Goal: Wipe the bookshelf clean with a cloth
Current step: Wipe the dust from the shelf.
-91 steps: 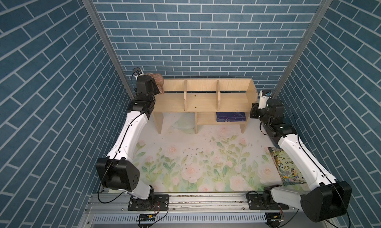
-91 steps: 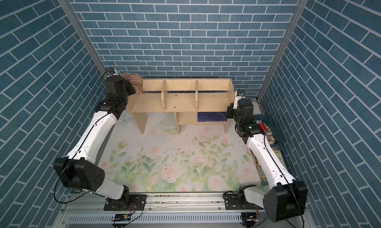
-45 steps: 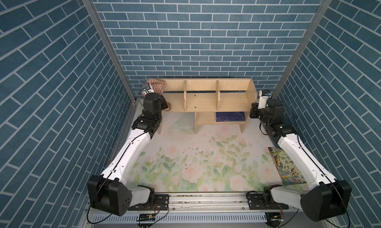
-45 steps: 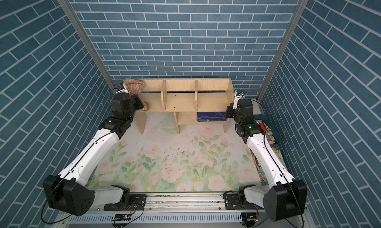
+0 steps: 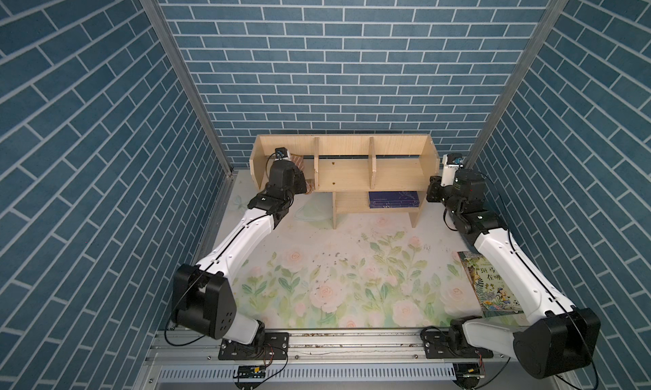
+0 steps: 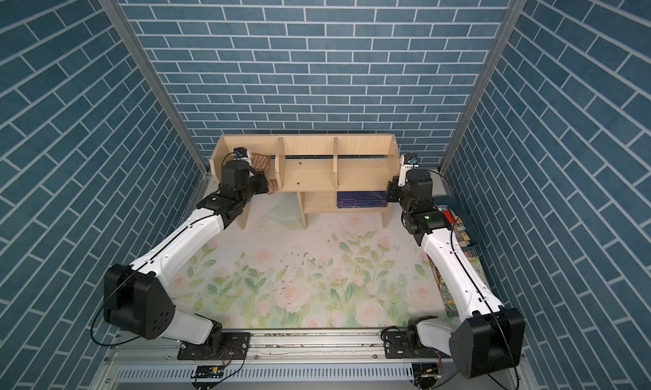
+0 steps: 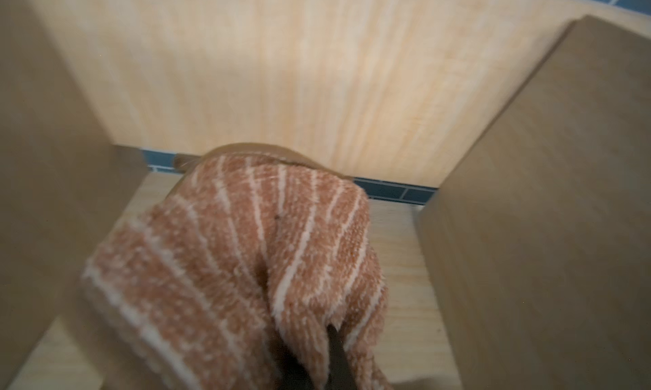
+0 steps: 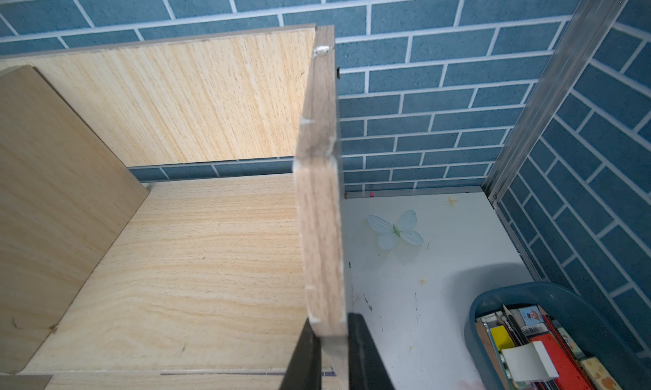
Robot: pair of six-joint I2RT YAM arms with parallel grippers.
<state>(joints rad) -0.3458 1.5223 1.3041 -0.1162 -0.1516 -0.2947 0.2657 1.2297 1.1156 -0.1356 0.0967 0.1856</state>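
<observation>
The light-wood bookshelf (image 5: 398,173) (image 6: 310,173) stands at the back of the floral mat. My left gripper (image 7: 317,367) is shut on the brown-and-beige striped cloth (image 7: 239,251), and both dark fingers show among the folds. The cloth (image 5: 298,160) (image 6: 262,161) sits inside the leftmost compartment of the upper tier, resting on the shelf board. My right gripper (image 8: 329,332) is shut on the bookshelf's right end panel (image 8: 318,194), with one finger (image 8: 306,353) on each face. In both top views that gripper (image 5: 435,187) (image 6: 391,191) is at the shelf's right end.
A dark blue book (image 5: 394,198) lies in the lower cubby. A colourful picture book (image 5: 489,282) lies on the mat under the right arm. A teal bin (image 8: 563,300) of books stands right of the shelf. Dark specks (image 5: 334,265) dot the mat's middle.
My left arm has swung from outside the shelf's left end round to its front and pushed the cloth into the leftmost upper compartment. The right arm has not moved.
</observation>
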